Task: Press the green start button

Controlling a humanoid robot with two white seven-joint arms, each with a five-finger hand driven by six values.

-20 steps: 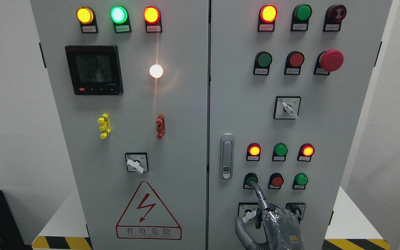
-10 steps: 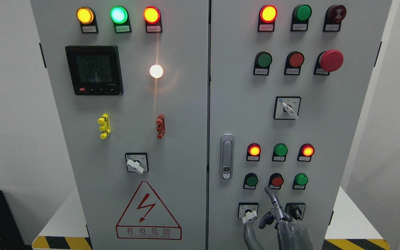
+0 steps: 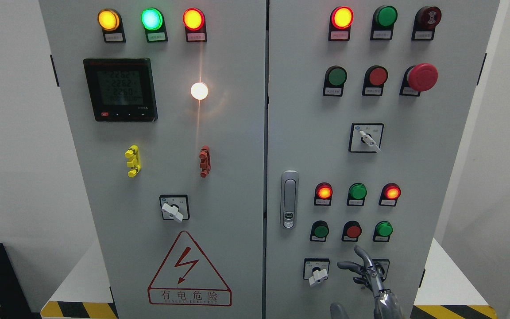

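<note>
The grey control cabinet (image 3: 281, 133) fills the head view. On its right door, the lower row of push buttons starts with a green button (image 3: 320, 231), followed by a red one (image 3: 353, 231) and another green one (image 3: 384, 229). My right hand (image 3: 365, 268) comes up from the bottom edge, below and to the right of the left green button and apart from it. Its fingers (image 3: 361, 253) are loosely spread and hold nothing. The hand partly hides the right-hand rotary switch in the bottom row. My left arm does not show.
Above the buttons are red, green and red lamps (image 3: 357, 191). A white-handled rotary switch (image 3: 317, 275) sits left of my hand. The door latch (image 3: 289, 199) is further left. A red mushroom stop button (image 3: 422, 77) is at the upper right.
My right hand has drawn back from the left green button, moving down and to the right, and now sits lower in the view. The panel lights look the same.
</note>
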